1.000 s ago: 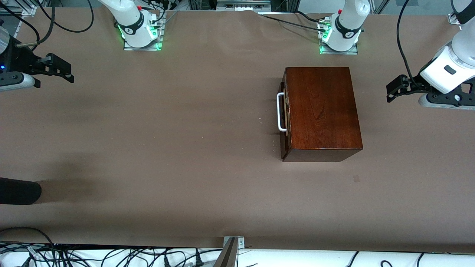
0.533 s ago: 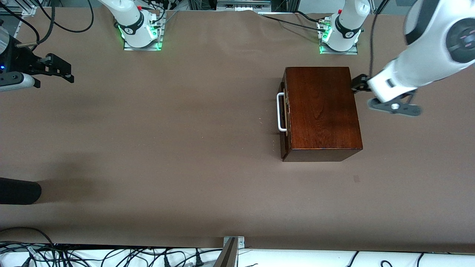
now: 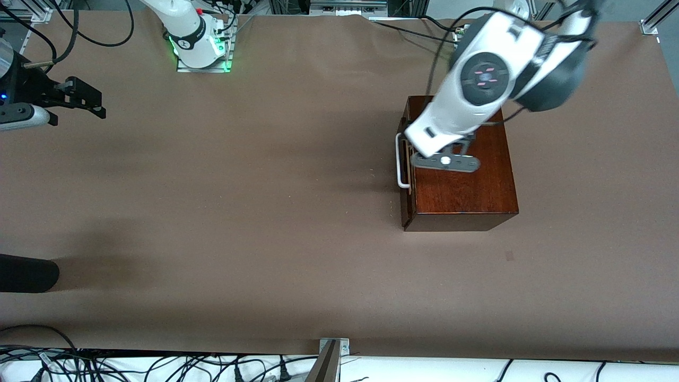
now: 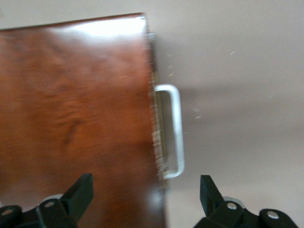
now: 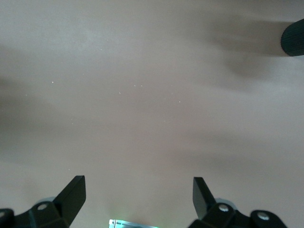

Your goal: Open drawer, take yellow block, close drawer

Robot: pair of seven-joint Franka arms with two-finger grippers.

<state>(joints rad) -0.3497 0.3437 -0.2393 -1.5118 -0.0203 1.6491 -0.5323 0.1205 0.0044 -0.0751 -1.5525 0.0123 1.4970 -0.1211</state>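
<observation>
The dark mahogany box (image 3: 467,185) stands toward the left arm's end of the table. Its drawer is shut, with the white loop handle (image 3: 400,170) on the side facing the right arm's end. The yellow block is hidden. My left arm's wrist (image 3: 443,140) hangs over the box top by the handle edge. In the left wrist view the left gripper (image 4: 147,187) is open wide and empty, above the box (image 4: 71,109) and the handle (image 4: 173,130). My right gripper (image 3: 93,101) waits open and empty over bare table (image 5: 137,190) at the right arm's end.
A black rounded object (image 3: 26,273) lies at the table edge at the right arm's end, nearer the front camera; it also shows in the right wrist view (image 5: 293,38). The right arm's base (image 3: 199,45) stands at the table's back edge. A metal bracket (image 3: 331,355) and cables line the front edge.
My left arm has swung in from the table's end and now hangs over the box by the drawer handle. The right arm and the box have not moved.
</observation>
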